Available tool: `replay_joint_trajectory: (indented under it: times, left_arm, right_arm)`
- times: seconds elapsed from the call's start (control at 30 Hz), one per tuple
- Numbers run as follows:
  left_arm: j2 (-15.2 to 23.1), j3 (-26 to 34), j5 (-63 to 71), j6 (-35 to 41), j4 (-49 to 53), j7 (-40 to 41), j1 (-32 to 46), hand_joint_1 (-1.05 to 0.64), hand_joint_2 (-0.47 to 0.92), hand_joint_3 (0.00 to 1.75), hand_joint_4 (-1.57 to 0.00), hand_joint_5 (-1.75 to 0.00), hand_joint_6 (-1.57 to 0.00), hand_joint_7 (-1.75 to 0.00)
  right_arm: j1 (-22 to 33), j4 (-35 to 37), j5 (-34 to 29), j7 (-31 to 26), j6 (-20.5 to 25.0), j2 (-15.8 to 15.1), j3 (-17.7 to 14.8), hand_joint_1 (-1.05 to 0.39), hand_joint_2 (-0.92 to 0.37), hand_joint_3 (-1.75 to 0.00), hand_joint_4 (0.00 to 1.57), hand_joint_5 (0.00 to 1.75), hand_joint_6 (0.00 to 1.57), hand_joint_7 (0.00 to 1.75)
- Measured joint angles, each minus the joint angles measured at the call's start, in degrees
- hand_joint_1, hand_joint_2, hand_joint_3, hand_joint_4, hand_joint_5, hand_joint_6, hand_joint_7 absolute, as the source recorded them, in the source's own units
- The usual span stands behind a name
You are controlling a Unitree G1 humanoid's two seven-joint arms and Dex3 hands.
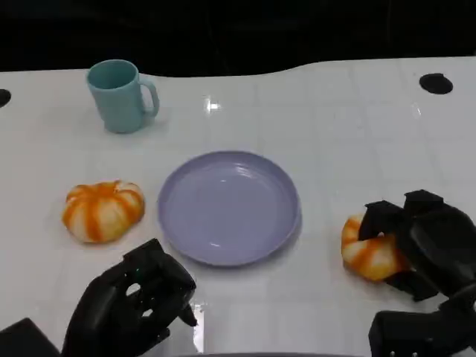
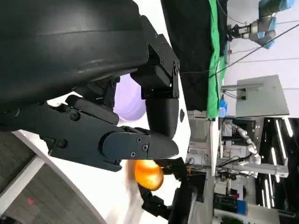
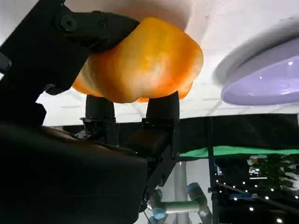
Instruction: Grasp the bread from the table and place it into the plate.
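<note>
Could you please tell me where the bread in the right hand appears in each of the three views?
Head view: the bread sits at lower right, gripped by the right hand, right of the plate.
Left wrist view: the bread is the orange lump at bottom centre, beyond the left hand.
Right wrist view: the bread is at upper centre, between the fingers.
Shared landmark: the plate, seen in all three.

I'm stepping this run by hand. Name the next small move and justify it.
Probably lift the right hand slightly, then carry it toward the purple plate. Its fingers already close around the bread, which seems still low at the table, and the plate holds nothing.
</note>
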Motion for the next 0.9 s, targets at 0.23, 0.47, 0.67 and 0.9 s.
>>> replay_joint_trajectory:
  times: [0.23,0.47,0.67,0.9]
  left_arm:
    - [-0.07,-0.02,0.01,0.00,-0.37,0.01,0.35,-0.57,0.92,0.33,-0.62,-1.75,-0.56,-1.49]
    - [-0.11,-0.06,-0.01,0.01,-0.40,0.01,0.33,-0.56,0.92,0.32,-0.61,-1.75,-0.56,-1.48]
    - [-0.19,-0.20,-0.02,0.01,-0.72,0.01,0.61,-0.54,0.92,0.33,-0.62,-1.75,-0.56,-1.48]
    - [-0.21,-0.50,0.04,0.01,-1.13,0.00,0.85,-0.56,0.92,0.33,-0.62,-1.75,-0.56,-1.50]
  right_arm:
    - [-2.11,-0.95,5.93,1.70,-3.84,0.45,-1.58,-0.08,-0.30,-1.35,0.98,1.75,0.82,1.60]
    - [-4.61,-2.99,12.94,9.17,-4.96,3.74,-2.54,-0.06,-0.24,-1.44,0.97,1.75,0.77,1.68]
    - [-6.89,-3.51,14.56,11.38,-6.15,5.89,-2.62,-0.13,-0.23,-1.50,0.99,1.75,0.74,1.74]
    - [-11.59,-1.56,15.98,14.43,-6.24,10.74,-2.08,-0.14,-0.22,-1.50,0.98,1.75,0.73,1.74]
